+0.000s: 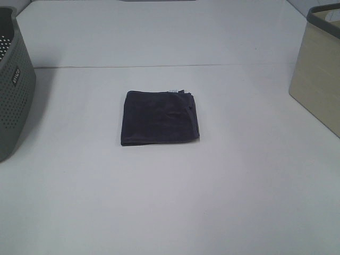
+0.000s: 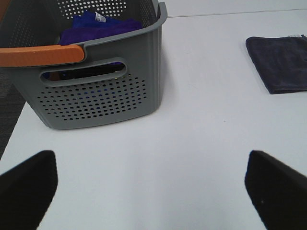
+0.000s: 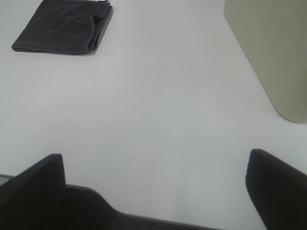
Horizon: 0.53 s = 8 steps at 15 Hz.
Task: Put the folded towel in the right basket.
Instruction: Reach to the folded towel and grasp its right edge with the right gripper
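Note:
The folded towel (image 1: 159,118) is dark grey and lies flat in the middle of the white table. It also shows in the left wrist view (image 2: 280,63) and in the right wrist view (image 3: 62,26). The right basket (image 1: 319,79) is beige with a dark rim and stands at the table's right edge; its wall shows in the right wrist view (image 3: 268,48). Neither gripper shows in the exterior high view. My left gripper (image 2: 151,189) is open and empty, well short of the towel. My right gripper (image 3: 156,189) is open and empty, far from the towel.
A grey perforated basket (image 1: 13,85) with an orange handle (image 2: 43,55) stands at the left edge and holds a blue-purple cloth (image 2: 96,26). A seam (image 1: 159,66) runs across the far table.

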Tool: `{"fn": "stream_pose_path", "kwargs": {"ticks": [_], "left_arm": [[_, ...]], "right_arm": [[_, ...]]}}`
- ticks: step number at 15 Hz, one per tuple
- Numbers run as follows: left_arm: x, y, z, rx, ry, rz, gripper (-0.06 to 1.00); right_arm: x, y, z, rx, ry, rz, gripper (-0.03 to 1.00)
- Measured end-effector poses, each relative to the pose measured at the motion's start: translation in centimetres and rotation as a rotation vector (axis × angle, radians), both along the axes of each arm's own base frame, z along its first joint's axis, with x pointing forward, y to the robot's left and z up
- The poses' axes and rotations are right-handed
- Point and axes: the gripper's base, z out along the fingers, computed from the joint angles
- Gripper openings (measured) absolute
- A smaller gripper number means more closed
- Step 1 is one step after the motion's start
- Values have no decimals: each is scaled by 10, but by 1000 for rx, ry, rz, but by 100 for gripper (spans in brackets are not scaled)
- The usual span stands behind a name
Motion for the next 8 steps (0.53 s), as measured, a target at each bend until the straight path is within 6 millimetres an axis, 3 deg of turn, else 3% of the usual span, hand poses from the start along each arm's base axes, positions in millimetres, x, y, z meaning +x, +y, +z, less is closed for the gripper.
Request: {"fn": "stream_pose_path", "kwargs": {"ticks": [8], "left_arm": [[0,0,0,0,0,0,99]], "right_arm": [[0,0,0,0,0,0,98]]}}
